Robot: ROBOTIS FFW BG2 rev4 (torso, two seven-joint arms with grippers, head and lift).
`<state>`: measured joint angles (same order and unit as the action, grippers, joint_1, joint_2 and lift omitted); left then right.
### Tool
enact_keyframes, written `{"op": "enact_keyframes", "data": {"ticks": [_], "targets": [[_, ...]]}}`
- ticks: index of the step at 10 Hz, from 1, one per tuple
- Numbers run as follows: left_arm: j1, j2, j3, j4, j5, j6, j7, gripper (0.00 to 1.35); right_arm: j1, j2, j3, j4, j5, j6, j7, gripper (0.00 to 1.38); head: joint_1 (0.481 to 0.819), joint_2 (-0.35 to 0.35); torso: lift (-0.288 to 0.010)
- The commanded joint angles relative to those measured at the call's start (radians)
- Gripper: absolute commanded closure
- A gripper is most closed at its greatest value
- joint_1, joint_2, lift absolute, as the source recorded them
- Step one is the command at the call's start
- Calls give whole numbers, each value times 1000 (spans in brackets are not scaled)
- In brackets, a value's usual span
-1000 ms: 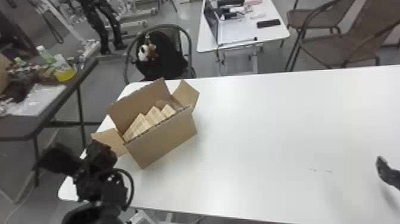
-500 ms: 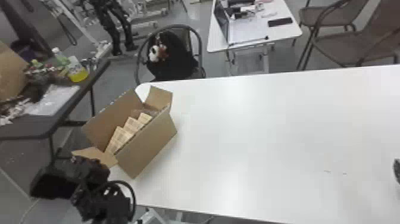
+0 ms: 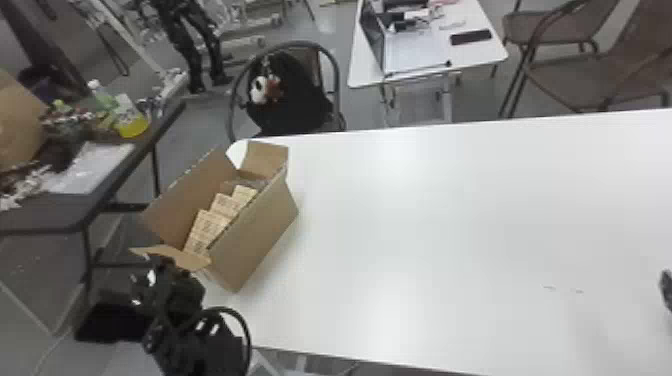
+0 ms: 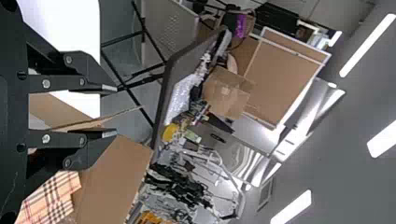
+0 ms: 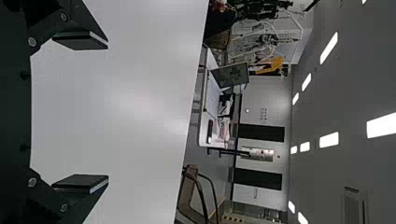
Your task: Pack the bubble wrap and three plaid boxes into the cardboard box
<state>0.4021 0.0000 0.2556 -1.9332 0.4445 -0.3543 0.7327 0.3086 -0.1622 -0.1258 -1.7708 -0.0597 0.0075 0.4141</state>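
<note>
Head view: cardboard box [image 3: 262, 235] farther left than earlier, left gripper [image 3: 167, 280] slightly open, right gripper [image 3: 666, 291] wide

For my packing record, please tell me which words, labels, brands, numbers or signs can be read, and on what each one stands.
No text can be read.
Bottle with yellow liquid: the pale label is too small to read.
Wall: the dark marks are too small to read.
Plaid boxes: pattern, no readable word.
Cardboard box: nothing readable.

The cardboard box [image 3: 256, 240] looks matt, the smooth table [image 3: 450, 225] possibly plastic.
</note>
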Motion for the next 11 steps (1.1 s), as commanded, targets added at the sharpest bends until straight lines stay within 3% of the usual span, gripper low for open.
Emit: {"op": "enact_keyframes", "data": {"ticks": [1,2,3,4,6,7,8,9,11], "targets": [[26,-3,-47,-67,-221,-34,48,225,6,0,0,-7,0,0,0,268,695,345,-148],[67,-3,-58,-158,-379,-9,53,98,7,-2,0,-10,0,0,0,268,695,337,-148],[135,-3,-90,-231,-504,-6,28,87,9,-2,0,-13,0,3,0,268,695,315,-148],[204,-3,-147,-277,-512,31,-47,94,18,-2,-2,-27,6,17,0,268,695,278,-148],[264,-3,-334,-303,-441,153,-73,91,52,-7,-3,-85,11,29,-1,268,695,184,-148],[274,67,-418,-280,-411,173,-76,90,69,-10,-3,-128,17,45,-1,268,695,156,-148],[288,115,-483,-224,-375,156,-84,87,98,-10,-3,-176,11,65,0,268,695,97,-148],[327,121,-490,-191,-366,156,-136,85,147,-14,-3,-236,-2,103,2,268,695,48,-148],[451,71,-467,-187,-386,164,-173,87,242,-31,-15,-335,-23,157,-3,269,695,9,-148]]}}
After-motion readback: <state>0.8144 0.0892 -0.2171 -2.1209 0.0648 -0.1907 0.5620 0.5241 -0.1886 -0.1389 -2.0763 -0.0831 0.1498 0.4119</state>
